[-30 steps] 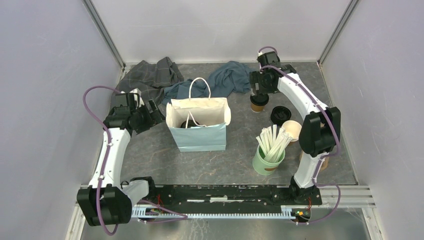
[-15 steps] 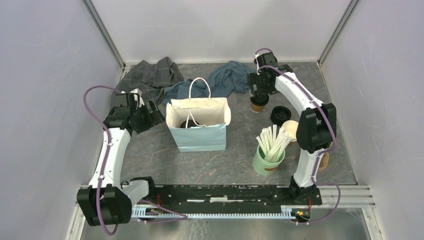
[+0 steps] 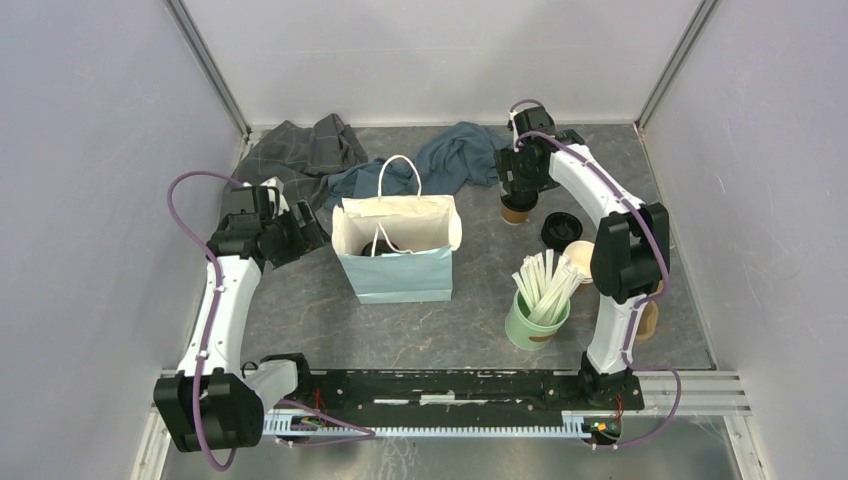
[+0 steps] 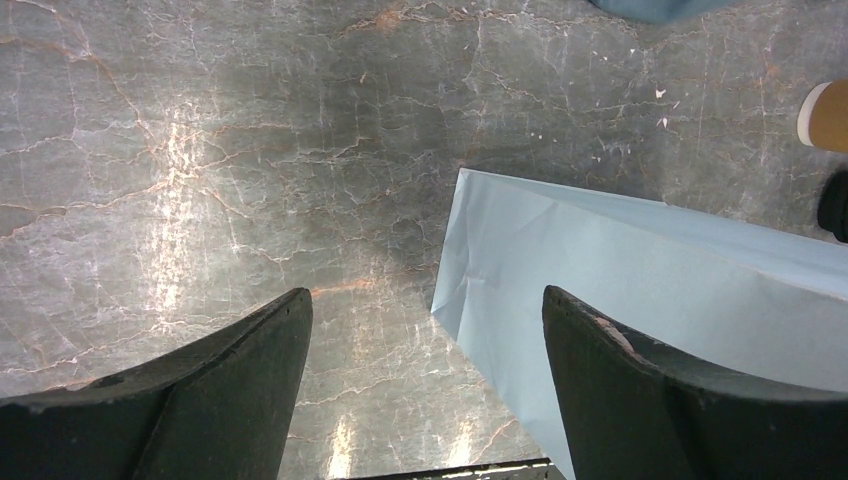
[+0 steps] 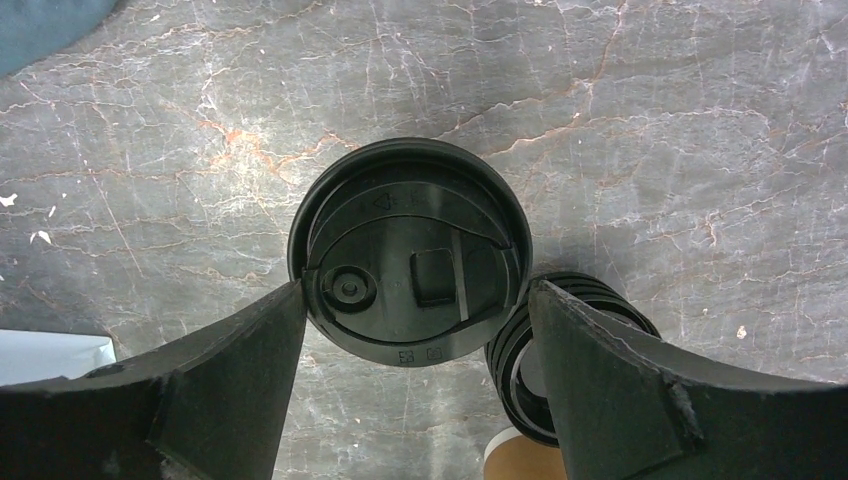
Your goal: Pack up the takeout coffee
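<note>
Right wrist, coffee cup [image 5: 405,262] inside tool [image 5: 417,292]

The top external view is fixed above and behind the arm bases. It faces forward and down and takes in the whole surface [image 3: 400,330] from a distance.

The left wrist view looks down past the left tool [image 4: 425,300], close to the surface. It shares the blue bag [image 3: 398,270] [image 4: 650,290] with the top view. A brown cup edge at its right border is possibly the lidded cup [image 3: 516,208].

The right wrist view looks straight down past the right tool [image 5: 417,290], very near the lidded cup [image 5: 410,265]. It shares this cup and the stack of black lids [image 3: 560,229] [image 5: 525,370] with the top view.
</note>
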`<state>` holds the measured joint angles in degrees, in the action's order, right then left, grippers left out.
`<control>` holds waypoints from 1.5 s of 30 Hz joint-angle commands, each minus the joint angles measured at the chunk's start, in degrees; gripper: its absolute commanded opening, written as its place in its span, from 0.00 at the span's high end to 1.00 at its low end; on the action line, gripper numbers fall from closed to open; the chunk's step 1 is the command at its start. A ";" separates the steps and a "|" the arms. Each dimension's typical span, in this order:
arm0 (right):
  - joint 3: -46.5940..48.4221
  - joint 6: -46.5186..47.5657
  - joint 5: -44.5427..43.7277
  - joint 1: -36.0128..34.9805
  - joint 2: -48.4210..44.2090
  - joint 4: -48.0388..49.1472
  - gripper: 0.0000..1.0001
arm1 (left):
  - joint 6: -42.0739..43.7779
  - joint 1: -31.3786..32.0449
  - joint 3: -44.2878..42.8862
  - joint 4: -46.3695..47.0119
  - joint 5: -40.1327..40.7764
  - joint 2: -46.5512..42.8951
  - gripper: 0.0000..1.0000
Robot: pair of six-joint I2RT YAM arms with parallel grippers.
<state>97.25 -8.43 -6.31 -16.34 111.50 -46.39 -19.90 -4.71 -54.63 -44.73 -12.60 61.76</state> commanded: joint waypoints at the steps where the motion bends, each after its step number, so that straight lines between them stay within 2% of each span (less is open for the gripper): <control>1: 1.72 1.03 0.46 0.34 0.21 1.70 0.13 | 2.75 0.23 0.05 -0.02 -1.13 -1.08 0.10; 11: 2.77 1.30 0.85 0.45 1.14 1.79 0.14 | 2.34 0.22 -0.29 -0.02 -1.31 -0.79 0.11; 21: 3.16 1.17 1.47 0.44 1.88 1.66 0.22 | 1.48 0.23 -0.13 0.08 -1.46 -0.98 0.11; 25: 3.56 1.54 1.17 0.45 0.49 0.87 0.34 | -1.65 0.22 -0.43 -1.25 0.32 -0.86 0.08; 31: 1.33 3.03 0.88 0.35 -5.40 0.81 0.56 | -14.63 0.21 -1.91 -3.60 4.77 -2.06 0.02; 35: -2.05 4.29 1.35 0.50 -13.26 2.06 0.76 | -20.32 0.23 -10.71 -8.99 7.57 -1.83 0.00; 40: -15.38 2.73 3.97 0.46 -28.78 10.87 1.00 | -19.85 0.06 -25.63 -16.70 7.62 -0.32 0.00; 43: -23.20 1.53 7.39 0.57 -38.62 17.55 1.00 | -15.66 0.05 -33.81 -21.55 6.02 0.62 0.00; 45: -26.77 0.78 10.75 0.65 -43.74 21.12 1.00 | -12.42 -0.03 -35.41 -21.00 -3.35 0.57 0.04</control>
<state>75.99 -6.31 -1.48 -15.99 75.50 -35.90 -36.88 -4.69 -84.73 -60.69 -6.66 62.04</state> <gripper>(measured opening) 0.756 0.993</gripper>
